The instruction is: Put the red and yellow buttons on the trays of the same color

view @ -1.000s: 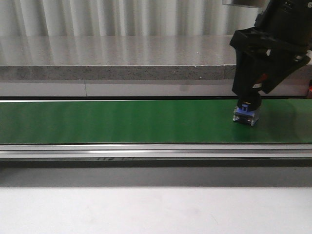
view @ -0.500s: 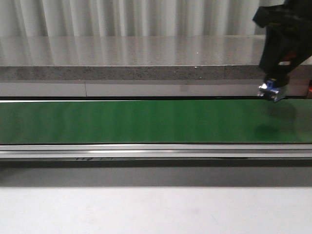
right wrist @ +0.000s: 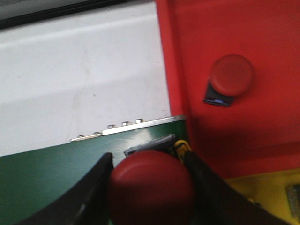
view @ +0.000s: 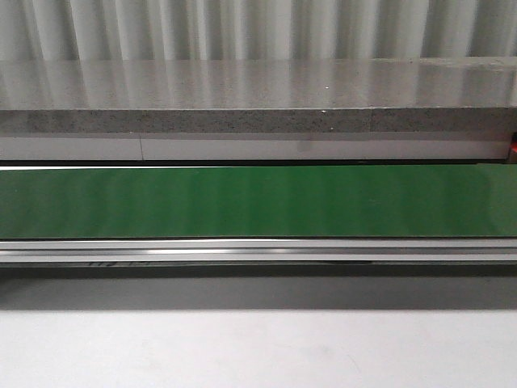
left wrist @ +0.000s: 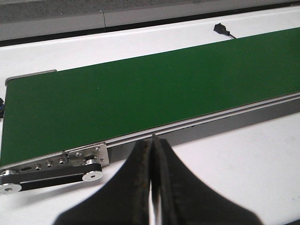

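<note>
Right gripper (right wrist: 149, 187) clenched on a red button (right wrist: 151, 191), lower centre of the right wrist view, dark fingers (right wrist: 96, 185) flanking the domed cap. Held above the end of the green belt (right wrist: 47, 187), just short of the red tray (right wrist: 262, 28), which fills the upper right of that view.

Handling, as a judgement: rigid moulded plastic, light, not fragile. Smooth rounded cap looks slippery, so a pinch across the dome could squirt out. Better purchase lower, on the squarish base block under the cap; a grey and yellow edge of it shows just behind the dome. Base-heavy shape should land stable if released low and upright.

Left gripper (left wrist: 152, 154) closed on nothing, jaws pressed together at lower centre of the left wrist view, hanging over white table just beside the near rail of the conveyor (left wrist: 154, 93).

Counts:
- Red buttons: two. One in the right grip, a second red button (right wrist: 230, 77) already sitting in the red tray, upper right.
- Yellow buttons: none visible.
- Trays: one red, one yellow tray (right wrist: 262, 192) only partly in frame at lower right, touching the red one.
- Small grey object at far lower right edge, too cropped to identify.
- Front view: belt bare, neither arm in it.
</note>
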